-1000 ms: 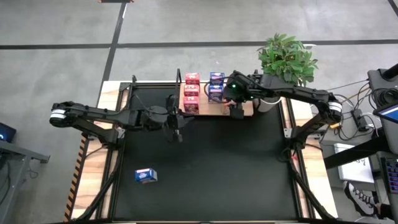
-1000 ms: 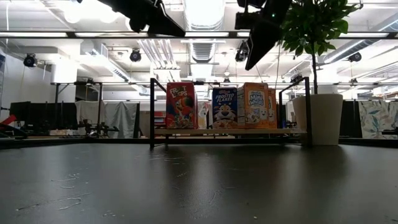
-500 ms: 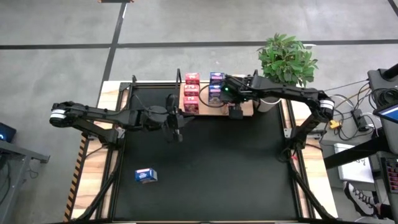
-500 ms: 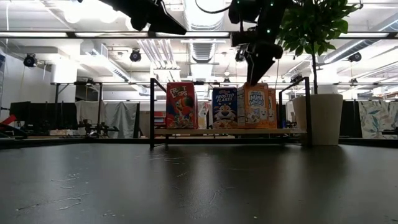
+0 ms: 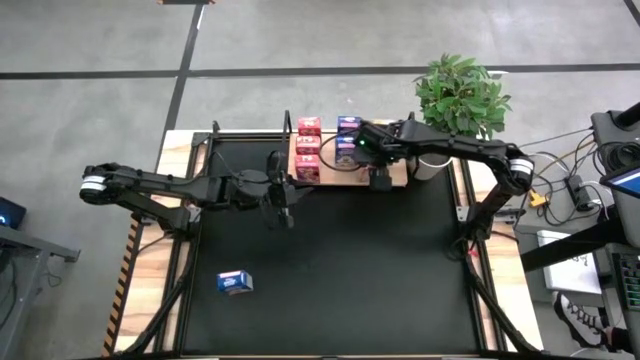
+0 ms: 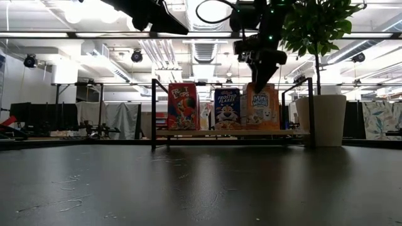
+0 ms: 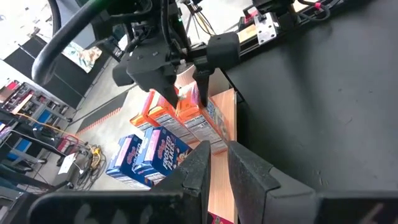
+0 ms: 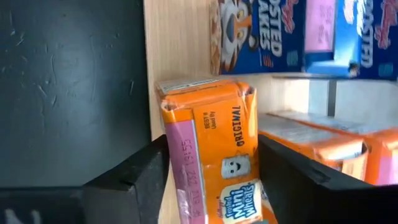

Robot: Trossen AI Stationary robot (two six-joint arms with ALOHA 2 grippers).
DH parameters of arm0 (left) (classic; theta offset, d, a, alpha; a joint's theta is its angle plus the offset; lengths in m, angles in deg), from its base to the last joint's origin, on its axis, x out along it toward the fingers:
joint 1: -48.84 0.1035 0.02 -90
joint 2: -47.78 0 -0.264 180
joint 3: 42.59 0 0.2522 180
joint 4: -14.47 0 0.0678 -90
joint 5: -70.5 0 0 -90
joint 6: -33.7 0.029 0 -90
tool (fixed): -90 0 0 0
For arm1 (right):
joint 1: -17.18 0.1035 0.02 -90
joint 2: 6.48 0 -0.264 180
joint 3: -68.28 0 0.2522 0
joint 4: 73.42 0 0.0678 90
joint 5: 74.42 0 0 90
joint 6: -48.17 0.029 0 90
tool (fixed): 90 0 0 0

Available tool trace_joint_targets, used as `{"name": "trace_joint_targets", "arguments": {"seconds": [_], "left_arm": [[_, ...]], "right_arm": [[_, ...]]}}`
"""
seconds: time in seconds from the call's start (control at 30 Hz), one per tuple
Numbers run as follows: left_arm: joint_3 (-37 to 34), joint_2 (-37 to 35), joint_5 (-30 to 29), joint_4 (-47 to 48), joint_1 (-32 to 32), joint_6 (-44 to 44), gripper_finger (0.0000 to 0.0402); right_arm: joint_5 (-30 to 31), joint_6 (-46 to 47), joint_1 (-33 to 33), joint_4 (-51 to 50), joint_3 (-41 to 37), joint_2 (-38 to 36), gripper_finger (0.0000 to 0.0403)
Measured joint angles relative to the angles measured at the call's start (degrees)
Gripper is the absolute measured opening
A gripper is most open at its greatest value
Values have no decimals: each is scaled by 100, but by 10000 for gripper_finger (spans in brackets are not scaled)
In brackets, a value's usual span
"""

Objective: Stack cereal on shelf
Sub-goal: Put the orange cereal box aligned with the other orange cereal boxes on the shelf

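— Over the shelf [image 5: 398, 178], what does the right gripper [image 6: 259, 74] hold?
— An orange cereal box [image 8: 214, 149], clamped between its fingers; upright, long axis vertical, front facing the low camera, beside the blue boxes [image 6: 227, 108]

— And the left gripper [image 5: 285, 205]?
— Above the table [image 5: 340, 270], fingers nearly together, gripping nothing; one blue box [image 5: 234, 283] lies flat, well apart from the shelf

the surface [image 5: 340, 260] is matt black, faintly scuffed and dusty up close. the shelf [image 8: 177, 56] is a pale, smooth wood board with visible grain, framed in thin black metal. the cereal boxes [image 6: 221, 108] are printed card with a slight sheen. the right end effector [image 8: 214, 168] has matt dark plastic-looking fingers [image 8: 137, 177] pressed on an orange box [image 8: 211, 149].
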Motion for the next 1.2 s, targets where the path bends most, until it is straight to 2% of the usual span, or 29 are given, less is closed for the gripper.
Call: {"name": "trace_joint_targets", "arguments": {"seconds": [0.23, 0.47, 0.8, 1.2], "left_arm": [[0, 0, 4, 15, 0, -62, 38], [0, 0, 4, 131, 0, -152, 38], [2, 0, 4, 160, 0, -257, 38], [2, 0, 4, 160, 0, -301, 38]], "right_arm": [[-9, 136, 0, -207, 0, -21, 184], [52, 258, -21, -732, 2, -49, 173], [50, 258, -191, -747, 2, -74, 177], [31, 247, -238, -601, 2, -12, 212]]}}
